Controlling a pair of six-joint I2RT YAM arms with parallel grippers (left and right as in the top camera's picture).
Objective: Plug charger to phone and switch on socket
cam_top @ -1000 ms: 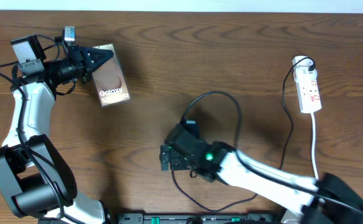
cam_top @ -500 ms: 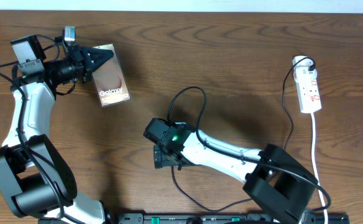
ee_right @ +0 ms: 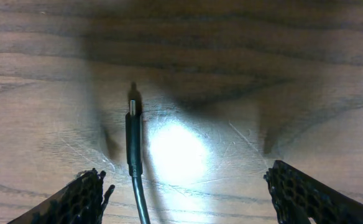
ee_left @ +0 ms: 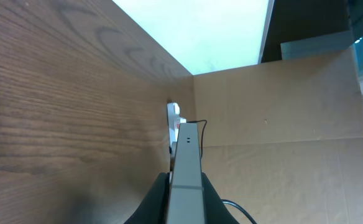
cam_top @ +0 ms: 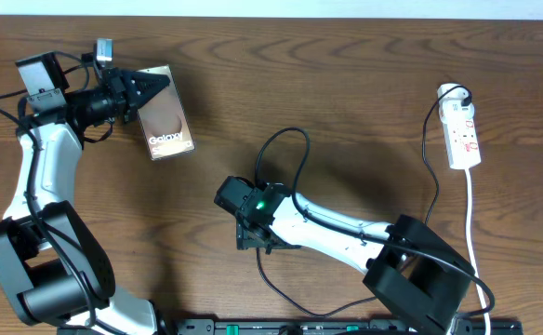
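Left fingers (ee_left: 154,203) are clamping the bronze-brown glossy phone (cam_top: 167,121); right fingers (ee_right: 85,198) are hovering, spread, over the thin black charger plug (ee_right: 132,135).

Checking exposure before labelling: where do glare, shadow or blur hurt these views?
Right wrist: bright glare patch on the brown wooden table beside the thin black charger cable, shadows around. Left wrist: pale band at top blown out; the slim rectangular phone, edge-on, is well lit. Overhead: evenly lit.
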